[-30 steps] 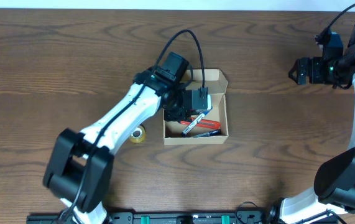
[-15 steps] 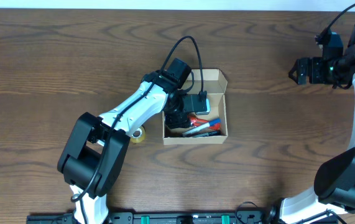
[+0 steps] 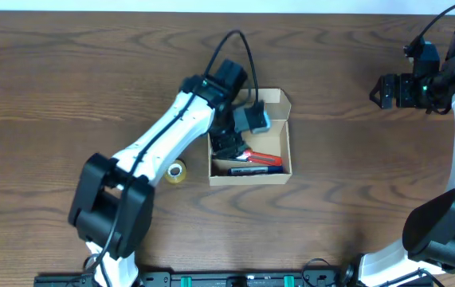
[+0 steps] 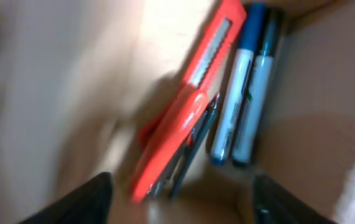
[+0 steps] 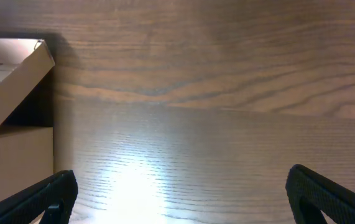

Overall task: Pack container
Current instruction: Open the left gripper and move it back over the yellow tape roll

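Tape roll [image 3: 176, 172]: placed just left of the container [image 3: 251, 178].
Left gripper [image 4: 183, 205]: held inside the container at its left wall, fingers spread apart, nothing clamped.
Container: found under the left gripper, lid flap raised; red cutter [image 4: 189, 106] and two pens [image 4: 234, 106] are laid inside.
Right gripper [image 3: 380, 90]: held well right of the container, fingers apart.

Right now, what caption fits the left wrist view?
Open left gripper looks down into the container at a red box cutter and two markers.
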